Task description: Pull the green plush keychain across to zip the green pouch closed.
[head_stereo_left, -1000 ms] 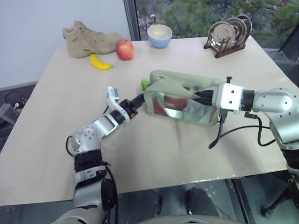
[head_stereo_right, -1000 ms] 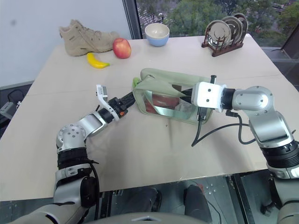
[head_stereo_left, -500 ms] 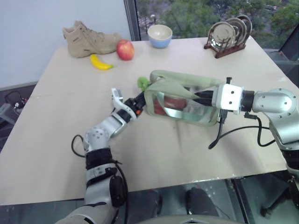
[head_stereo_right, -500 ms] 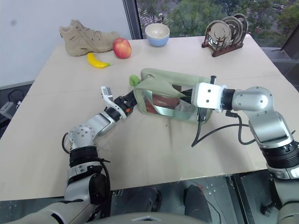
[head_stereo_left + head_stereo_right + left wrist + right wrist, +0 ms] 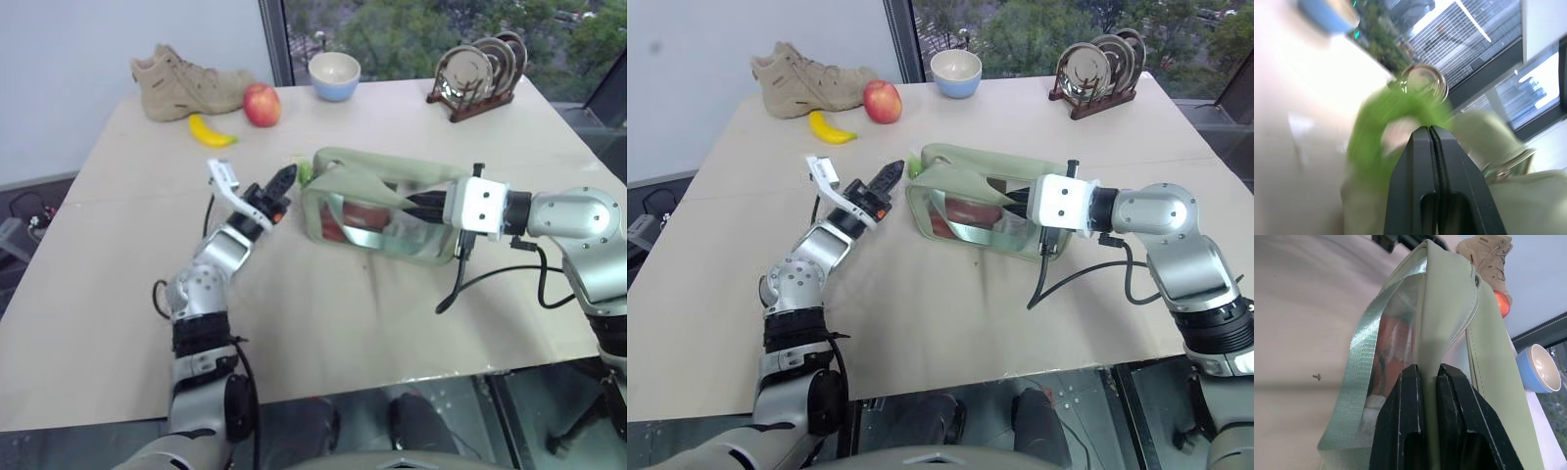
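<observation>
Left wrist view: left gripper (image 5: 1431,128) closed, empty, pointing at keychain (image 5: 1374,132). Right gripper (image 5: 1428,369) pinching pouch (image 5: 377,208) end, mid-table (image 5: 323,323).

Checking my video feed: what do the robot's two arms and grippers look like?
Both arms are silver-grey metal with rounded joints and black cables. Each gripper, left gripper and right gripper, has two black fingers on a white wrist block. A looping black cable hangs from the right wrist.

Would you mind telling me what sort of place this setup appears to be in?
Probably a room in an upper-floor office or lab, set up for tabletop tests. A large window looks out over treetops, and a plain table holds unrelated props: a boot, an apple and a plate rack.
</observation>
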Action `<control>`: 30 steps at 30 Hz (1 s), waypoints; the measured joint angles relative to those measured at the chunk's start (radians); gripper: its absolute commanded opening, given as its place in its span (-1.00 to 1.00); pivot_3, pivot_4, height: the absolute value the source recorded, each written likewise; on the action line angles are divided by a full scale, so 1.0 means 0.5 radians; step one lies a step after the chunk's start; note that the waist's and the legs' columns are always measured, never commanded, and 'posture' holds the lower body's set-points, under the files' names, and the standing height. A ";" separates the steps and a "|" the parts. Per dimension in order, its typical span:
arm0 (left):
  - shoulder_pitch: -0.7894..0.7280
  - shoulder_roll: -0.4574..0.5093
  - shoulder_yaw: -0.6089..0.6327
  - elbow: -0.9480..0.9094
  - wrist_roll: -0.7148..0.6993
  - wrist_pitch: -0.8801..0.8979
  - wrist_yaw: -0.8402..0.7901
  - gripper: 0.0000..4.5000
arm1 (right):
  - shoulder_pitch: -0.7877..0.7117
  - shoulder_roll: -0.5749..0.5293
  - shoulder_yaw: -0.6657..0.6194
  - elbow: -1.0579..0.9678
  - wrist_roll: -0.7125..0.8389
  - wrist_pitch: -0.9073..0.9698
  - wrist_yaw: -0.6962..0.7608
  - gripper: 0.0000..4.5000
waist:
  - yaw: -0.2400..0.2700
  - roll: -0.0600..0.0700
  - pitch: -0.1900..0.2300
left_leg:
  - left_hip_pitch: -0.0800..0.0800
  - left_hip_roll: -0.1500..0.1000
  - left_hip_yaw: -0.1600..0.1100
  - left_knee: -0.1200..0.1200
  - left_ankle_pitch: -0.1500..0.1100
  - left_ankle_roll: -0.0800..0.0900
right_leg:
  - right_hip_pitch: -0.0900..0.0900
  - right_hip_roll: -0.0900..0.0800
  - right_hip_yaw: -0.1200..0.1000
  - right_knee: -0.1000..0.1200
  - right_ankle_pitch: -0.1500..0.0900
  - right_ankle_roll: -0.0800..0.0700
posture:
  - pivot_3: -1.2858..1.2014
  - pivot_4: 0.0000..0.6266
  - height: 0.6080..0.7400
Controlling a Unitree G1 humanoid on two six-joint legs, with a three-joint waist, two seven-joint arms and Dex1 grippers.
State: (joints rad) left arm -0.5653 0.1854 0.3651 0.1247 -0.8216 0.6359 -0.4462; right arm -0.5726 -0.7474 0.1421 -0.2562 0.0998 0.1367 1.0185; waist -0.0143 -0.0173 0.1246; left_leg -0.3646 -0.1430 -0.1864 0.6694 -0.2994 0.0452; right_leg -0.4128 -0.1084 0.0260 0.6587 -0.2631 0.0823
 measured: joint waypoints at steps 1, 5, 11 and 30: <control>-0.003 0.014 -0.035 -0.001 0.042 -0.044 -0.026 -0.97 | 0.000 0.003 0.000 0.002 -0.001 -0.004 -0.001 -1.00 | 0.000 0.000 0.000 | 0.000 0.000 0.000 0.000 0.000 0.000 | 0.000 0.000 0.000 0.000 0.000 0.000 | 0.03 -0.52 1.00; -0.022 0.049 -0.116 0.004 0.102 -0.045 -0.043 -0.97 | -0.002 0.026 0.002 0.015 -0.009 -0.017 -0.006 -1.00 | -0.005 0.000 0.000 | 0.000 0.000 0.000 0.000 0.000 0.000 | 0.000 0.000 0.001 0.000 0.000 0.000 | 0.03 -0.52 1.00; 0.040 0.198 -0.130 0.002 0.083 0.094 -0.100 0.25 | -0.006 0.047 0.005 0.024 -0.021 -0.017 -0.013 -1.00 | -0.013 0.000 0.000 | 0.001 0.001 0.000 -0.001 0.000 0.000 | -0.001 0.001 0.001 0.001 0.000 0.000 | 0.03 -0.52 1.00; 0.028 0.249 -0.090 0.291 0.239 0.324 0.060 0.43 | -0.005 0.066 0.004 0.008 -0.028 0.022 -0.019 -1.00 | -0.006 -0.001 0.000 | 0.001 0.000 -0.001 0.000 0.000 0.000 | -0.001 0.001 0.000 0.002 0.000 0.000 | 0.03 -0.52 1.00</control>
State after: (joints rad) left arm -0.5514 0.3100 0.3199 0.2703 -0.7021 0.7980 -0.4162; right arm -0.5750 -0.7145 0.1443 -0.2522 0.0860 0.1476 1.0092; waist -0.0175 -0.0175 0.1245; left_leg -0.3643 -0.1428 -0.1869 0.6693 -0.2994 0.0452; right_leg -0.4132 -0.1079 0.0261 0.6596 -0.2631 0.0823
